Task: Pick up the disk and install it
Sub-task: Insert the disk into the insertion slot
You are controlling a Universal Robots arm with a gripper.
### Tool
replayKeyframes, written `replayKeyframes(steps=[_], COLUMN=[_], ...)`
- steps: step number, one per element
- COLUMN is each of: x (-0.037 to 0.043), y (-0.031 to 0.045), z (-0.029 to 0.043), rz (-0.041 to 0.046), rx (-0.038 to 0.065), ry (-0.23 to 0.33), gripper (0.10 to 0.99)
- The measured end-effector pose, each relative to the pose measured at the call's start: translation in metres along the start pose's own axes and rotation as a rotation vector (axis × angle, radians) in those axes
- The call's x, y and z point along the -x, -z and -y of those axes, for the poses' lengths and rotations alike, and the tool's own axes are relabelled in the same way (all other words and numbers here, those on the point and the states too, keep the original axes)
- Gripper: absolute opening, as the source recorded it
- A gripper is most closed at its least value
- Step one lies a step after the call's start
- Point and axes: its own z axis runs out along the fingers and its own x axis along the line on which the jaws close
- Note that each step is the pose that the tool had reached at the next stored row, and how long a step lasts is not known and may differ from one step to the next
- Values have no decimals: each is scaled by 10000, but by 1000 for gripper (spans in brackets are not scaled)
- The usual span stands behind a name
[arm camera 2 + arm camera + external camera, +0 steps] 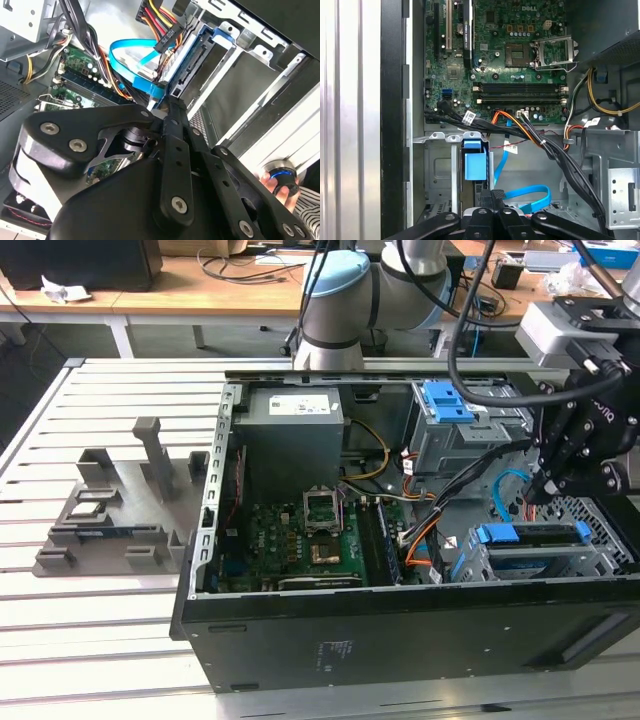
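Observation:
The disk (530, 536) lies in the metal drive cage (600, 562) at the exterior view's right end of the open computer case, with its blue rails along its sides. In the second wrist view, the disk's (192, 67) connector end and blue rail face out of the cage. Its blue rail tab (474, 162) pokes out of the cage slot in the first wrist view. My gripper (540, 490) hangs just over that end. The fingers are shut together, and the gripper's (172, 102) tips rest at the rail's corner. My gripper (491, 194) holds nothing.
A blue data cable (530, 195) and black and orange wire bundles (540, 142) run beside the cage. The motherboard (300, 540) covers part of the case floor, with a grey power supply box (295, 435) behind it. A second cage carries a bare blue bracket (447, 400). A hand (280, 187) shows beyond the case.

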Motion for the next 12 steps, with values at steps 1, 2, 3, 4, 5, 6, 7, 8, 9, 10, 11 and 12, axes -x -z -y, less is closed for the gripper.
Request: replayKeyframes(steps=[1, 2, 3, 4, 5, 6, 7, 8, 9, 10, 11, 12], x=[7, 15, 19, 19, 16, 12, 9, 6, 3, 0, -4, -7], y=[-1, -1, -1, -1, -1, -1, -1, -1, -1, -1, 0, 0], z=[0, 0, 0, 0, 0, 0, -1, -1, -1, -1, -1, -1], rz=[1, 1, 1, 1, 1, -1, -5, -11, -16, -21, -28, -34], rx=[0, 0, 0, 0, 0, 0, 0, -1, 0, -1, -1, -1], ry=[0, 0, 0, 0, 1, 1, 1, 1, 0, 0, 0, 0], gripper=[106, 106, 106, 106, 106, 106, 106, 106, 106, 106, 106, 106])
